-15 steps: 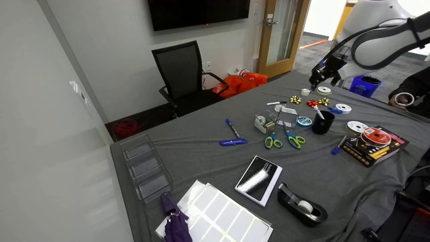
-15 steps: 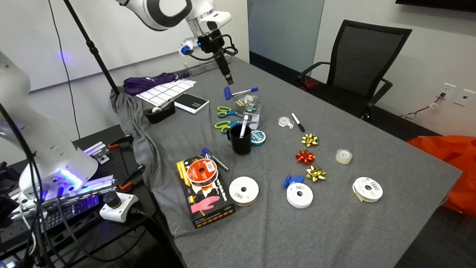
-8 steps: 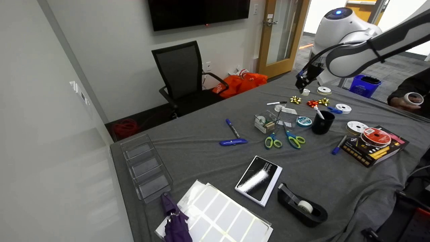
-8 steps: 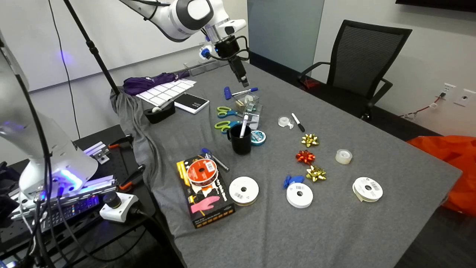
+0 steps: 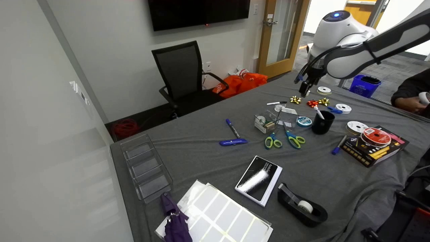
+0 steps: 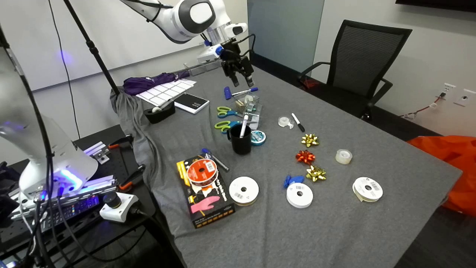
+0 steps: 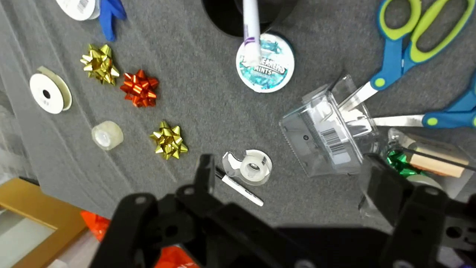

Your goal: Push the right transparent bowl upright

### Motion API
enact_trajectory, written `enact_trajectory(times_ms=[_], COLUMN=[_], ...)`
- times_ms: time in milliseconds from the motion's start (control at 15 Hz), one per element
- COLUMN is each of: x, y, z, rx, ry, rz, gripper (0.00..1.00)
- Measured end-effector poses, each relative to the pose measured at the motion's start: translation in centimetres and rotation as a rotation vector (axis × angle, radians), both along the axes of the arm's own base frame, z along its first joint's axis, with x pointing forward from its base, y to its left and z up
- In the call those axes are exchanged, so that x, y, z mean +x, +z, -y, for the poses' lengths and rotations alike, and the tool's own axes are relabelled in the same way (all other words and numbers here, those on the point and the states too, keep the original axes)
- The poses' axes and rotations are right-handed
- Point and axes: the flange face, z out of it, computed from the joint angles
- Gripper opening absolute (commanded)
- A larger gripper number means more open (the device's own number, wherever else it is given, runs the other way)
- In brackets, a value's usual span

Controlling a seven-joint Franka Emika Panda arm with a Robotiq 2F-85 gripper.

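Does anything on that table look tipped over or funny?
Yes: the clear, boxy plastic bowl with the white barcode label, near the round teal mints container, seems tipped sideways. Bowls usually sit open side up.

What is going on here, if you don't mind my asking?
The robot arm has its open gripper above the table, with nothing in it. Its task is to push one of the clear containers upright, but it touches none yet; I cannot tell which is meant. Beside the table, a person's hand appears to hold something white.
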Motion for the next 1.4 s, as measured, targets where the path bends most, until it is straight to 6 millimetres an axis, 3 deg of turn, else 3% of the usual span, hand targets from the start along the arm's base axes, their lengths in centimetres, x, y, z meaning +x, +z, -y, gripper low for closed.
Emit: enact_trajectory(times_ms=[267, 800, 933, 1400], x=[-0.1, 0.2, 0.4, -0.4], y=[0.1, -0.2, -2.0, -12.7], z=[0.9, 0.6, 0.5, 0.7], rx=[-0.031, -0.028, -0.024, 0.009], ry=[0.100, 0.140, 0.206, 0.414], rz=[-0.031, 0.022, 0.078, 0.072], gripper=[1.00, 1.00, 1.00, 1.00])
